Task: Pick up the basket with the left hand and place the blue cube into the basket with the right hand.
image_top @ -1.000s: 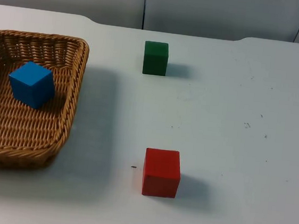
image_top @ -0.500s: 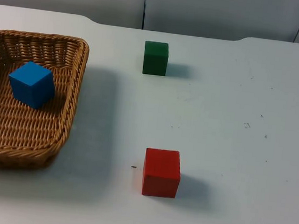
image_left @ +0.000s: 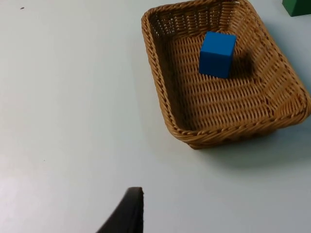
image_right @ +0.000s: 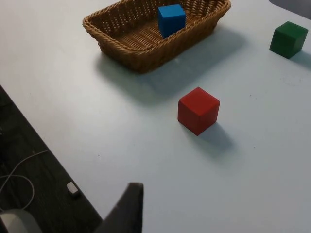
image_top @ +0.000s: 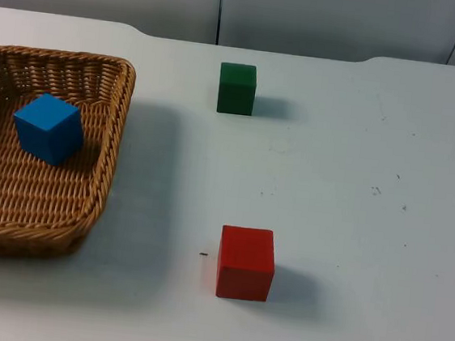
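The blue cube [image_top: 49, 129] already lies inside the basket [image_top: 114, 134], which rests on the table [image_top: 355, 192] at the left, so the placing looks finished and both arms seem drawn back. Only one fingertip of the left end effector [image_left: 127, 213] and of the right end effector [image_right: 127, 209] is visible above the table, touching nothing; whether either is spread I cannot tell.

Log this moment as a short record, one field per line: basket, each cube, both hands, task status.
basket: wicker basket, standing on the white table
blue cube: blue cube inside the basket, on its floor
red cube: red cube on the table, apart from the basket
green cube: green cube on the table, nearer the wall
left hand: off the basket, above bare table
right hand: back from the cubes
task status: cube in basket
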